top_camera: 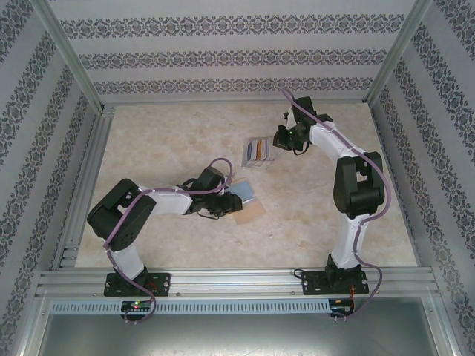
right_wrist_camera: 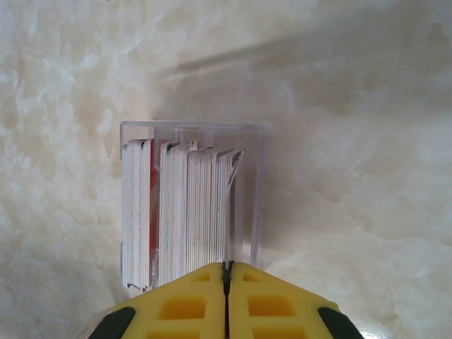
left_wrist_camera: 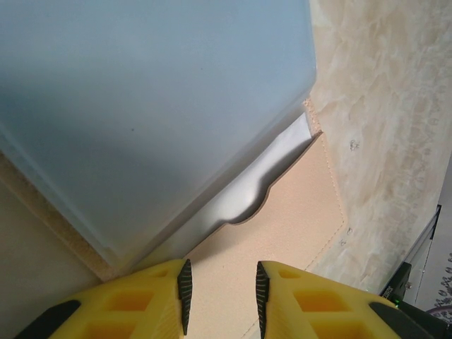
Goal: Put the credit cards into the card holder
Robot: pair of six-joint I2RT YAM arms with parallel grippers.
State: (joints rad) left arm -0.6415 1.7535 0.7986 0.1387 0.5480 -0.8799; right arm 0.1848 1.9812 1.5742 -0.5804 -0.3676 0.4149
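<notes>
The credit cards [right_wrist_camera: 180, 212] stand on edge in a clear plastic tray [right_wrist_camera: 260, 185], also seen mid-table from above [top_camera: 256, 153]. My right gripper [right_wrist_camera: 227, 268] is at the tray's near end, nearly shut but empty by the rightmost credit card [right_wrist_camera: 230, 212], which leans away from the stack; from above it sits just right of the tray [top_camera: 280, 140]. The card holder [left_wrist_camera: 300, 212] lies open on the table, its tan flap near and its grey-blue inside [left_wrist_camera: 141, 106] raised. My left gripper [left_wrist_camera: 222, 296] stands over the tan flap with jaws apart; from above it is at the holder's left edge [top_camera: 225, 202].
Metal frame rails [top_camera: 82, 185] and patterned walls enclose the marble-look tabletop [top_camera: 171, 141]. The card holder [top_camera: 249, 212] lies a short way in front of and left of the tray, with bare table between them.
</notes>
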